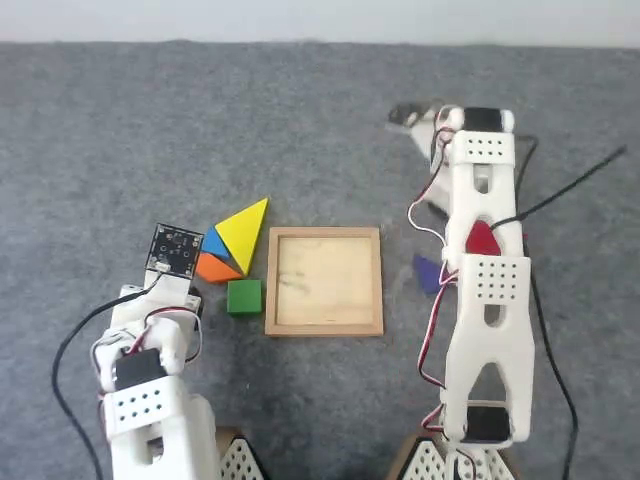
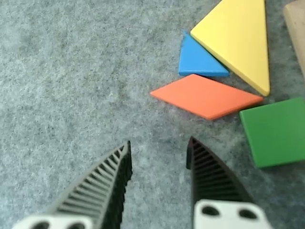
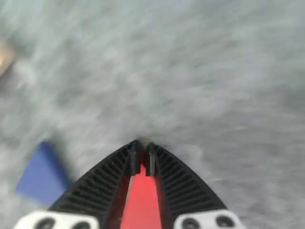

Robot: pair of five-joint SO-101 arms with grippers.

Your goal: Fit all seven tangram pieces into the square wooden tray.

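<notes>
The square wooden tray (image 1: 324, 322) lies empty in the middle of the grey carpet. To its left sit a yellow triangle (image 1: 245, 232), a small blue triangle (image 1: 212, 242), an orange parallelogram (image 1: 214, 267) and a green square (image 1: 244, 297). My left gripper (image 2: 158, 148) hangs open over bare carpet, a short way from the orange parallelogram (image 2: 207, 95) and the green square (image 2: 276, 131). My right gripper (image 3: 142, 149) is shut on a red piece (image 3: 140, 200), above the carpet to the right of the tray. A dark blue piece (image 3: 40, 174) lies on the carpet close beside it.
The right arm's white links (image 1: 485, 300) stretch over the carpet right of the tray, and the red piece (image 1: 482, 240) shows through a gap in them. The dark blue piece (image 1: 428, 272) lies between arm and tray. Cables (image 1: 575, 180) trail at the right.
</notes>
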